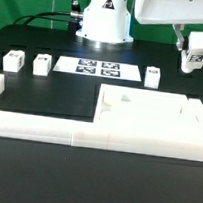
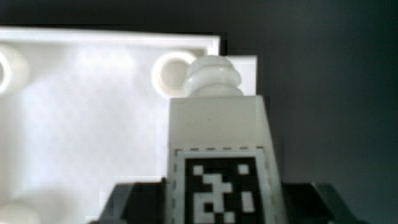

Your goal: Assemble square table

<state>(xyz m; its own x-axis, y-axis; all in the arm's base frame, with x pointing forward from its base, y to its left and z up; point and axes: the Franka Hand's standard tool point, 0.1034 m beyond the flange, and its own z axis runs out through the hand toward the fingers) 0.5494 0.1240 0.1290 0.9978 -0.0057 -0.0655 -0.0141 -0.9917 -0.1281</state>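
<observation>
My tool [image 1: 195, 53] grips a short white plastic leg [image 2: 221, 125] above the far edge of the black desk [image 1: 42, 179], at the exterior view's right. I see its long axis upright, threaded tip down toward the thick white square plastic slab [image 1: 153, 117], which lies flat nearer the front edge. Its only label is a black-and-white tag [image 2: 221, 185] facing the wrist camera.

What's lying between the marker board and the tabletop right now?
Nothing: only bare black table separates the marker board from the tabletop, as the exterior view shows. A loose leg stands past the board, on the exterior view's right.
</observation>
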